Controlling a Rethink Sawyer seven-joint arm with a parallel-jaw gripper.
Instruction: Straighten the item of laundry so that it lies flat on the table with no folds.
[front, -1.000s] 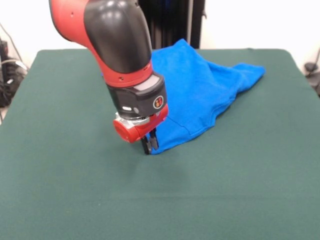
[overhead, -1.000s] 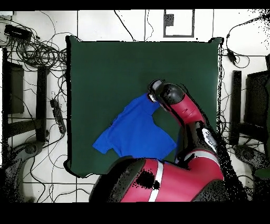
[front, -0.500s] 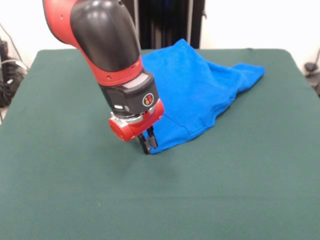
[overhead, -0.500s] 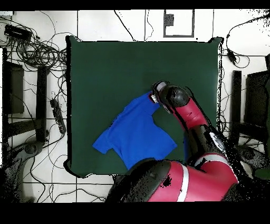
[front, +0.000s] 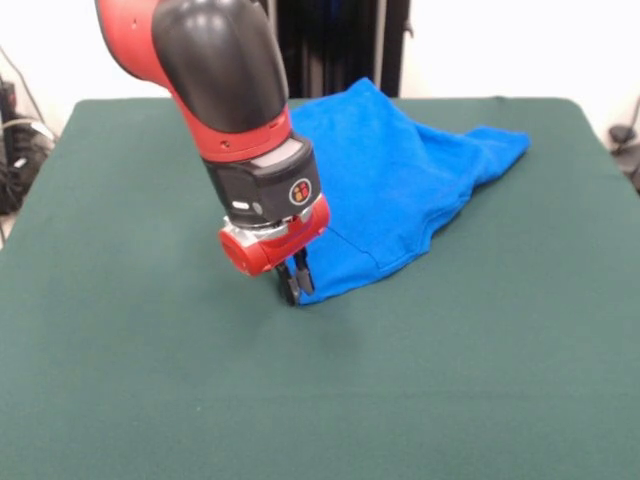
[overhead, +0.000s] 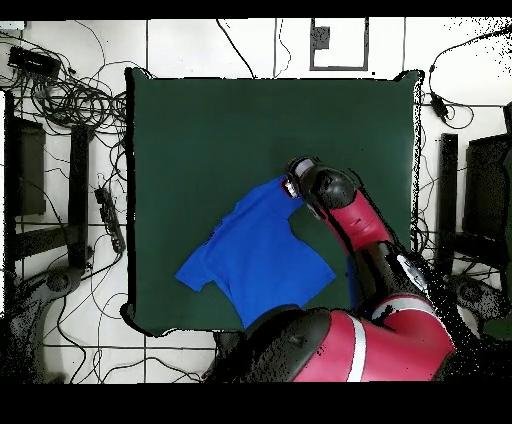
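The item of laundry, a royal-blue T-shirt (front: 400, 180) (overhead: 255, 250), lies rumpled on the green table (front: 150, 380) (overhead: 220, 130), with folds running across it toward the far right. My gripper (front: 294, 287) (overhead: 291, 187) is down at the shirt's near corner, its black fingers shut on the hem there, close to the tabletop. The red and black arm hides the shirt's left part in the front view.
Cables and dark equipment (overhead: 70, 100) lie on the floor around the table in the overhead view. The arm's red body (overhead: 340, 345) covers the table's bottom edge there. Green cloth stretches wide in front of the shirt.
The arm's upper part has swung a little while the gripper stayed at the shirt's corner, still shut on the hem. The shirt has barely moved.
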